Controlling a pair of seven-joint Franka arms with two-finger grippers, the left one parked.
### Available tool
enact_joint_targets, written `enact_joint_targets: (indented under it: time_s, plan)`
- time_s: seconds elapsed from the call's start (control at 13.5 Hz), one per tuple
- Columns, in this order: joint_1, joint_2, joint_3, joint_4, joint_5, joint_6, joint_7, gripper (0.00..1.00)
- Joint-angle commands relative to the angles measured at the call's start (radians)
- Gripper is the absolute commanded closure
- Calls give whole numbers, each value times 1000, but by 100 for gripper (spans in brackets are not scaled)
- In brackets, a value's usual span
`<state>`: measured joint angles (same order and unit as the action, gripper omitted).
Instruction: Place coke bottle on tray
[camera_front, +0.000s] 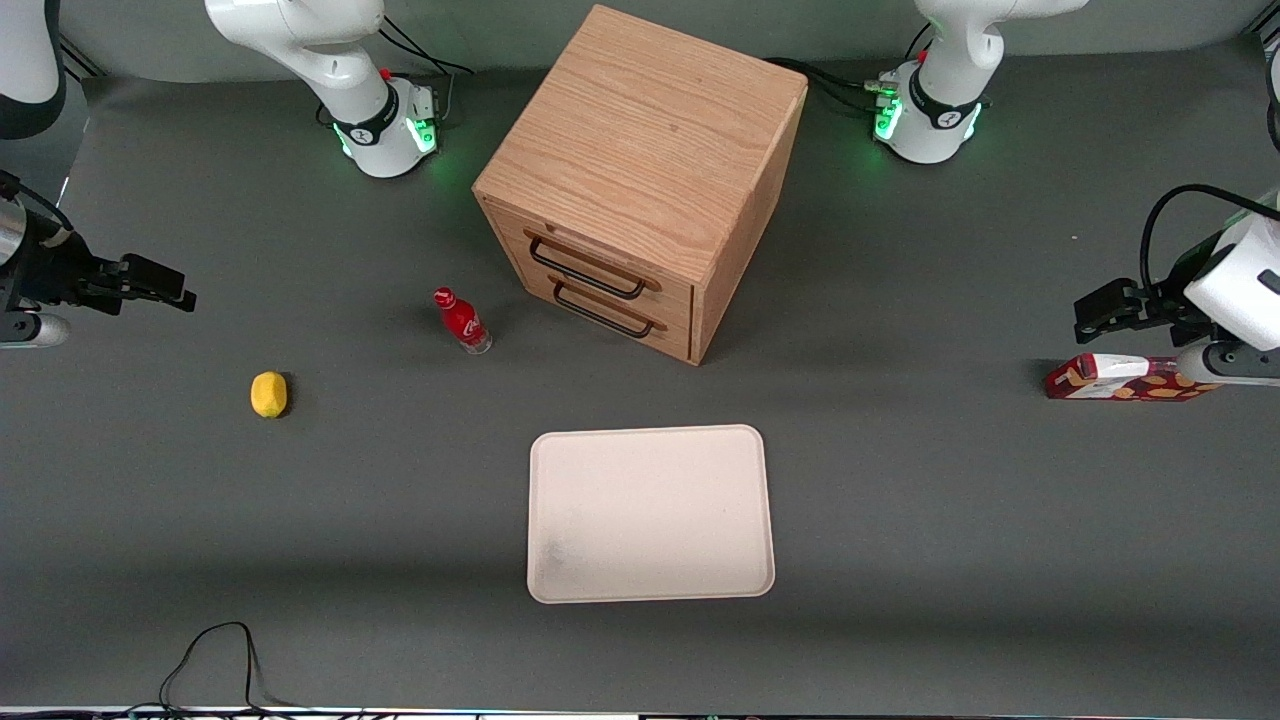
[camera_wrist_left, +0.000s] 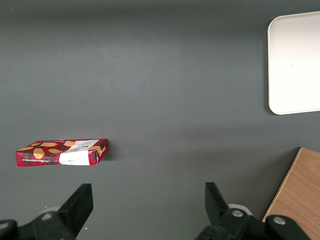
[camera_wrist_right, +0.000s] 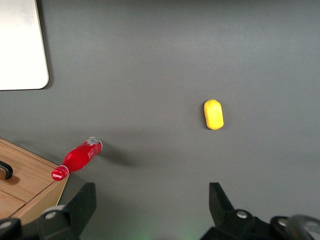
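Observation:
The coke bottle (camera_front: 462, 321), small and red with a red cap, stands upright on the grey table beside the wooden drawer cabinet, toward the working arm's end. It also shows in the right wrist view (camera_wrist_right: 77, 159). The cream tray (camera_front: 650, 512) lies flat and bare, nearer the front camera than the cabinet; its corner shows in the right wrist view (camera_wrist_right: 20, 45). My right gripper (camera_front: 170, 285) hangs above the table at the working arm's end, well apart from the bottle. It is open and holds nothing (camera_wrist_right: 150, 192).
A wooden cabinet (camera_front: 640, 180) with two black-handled drawers stands at the table's middle. A yellow lemon (camera_front: 268, 394) lies between my gripper and the bottle, nearer the camera. A flat red snack box (camera_front: 1120, 378) lies toward the parked arm's end. A black cable (camera_front: 215, 660) loops at the front edge.

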<state>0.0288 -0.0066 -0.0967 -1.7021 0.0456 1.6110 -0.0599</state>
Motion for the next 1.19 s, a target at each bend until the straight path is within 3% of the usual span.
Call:
enact_joint_targets:
  time_s: [0.0, 0.59, 1.11]
  plan:
    - [-12, 46, 20, 73, -3, -32, -11, 0]
    - [5, 56, 31, 87, 3, -86, 14, 0]
    - [230, 42, 63, 67, 23, -89, 401, 0]
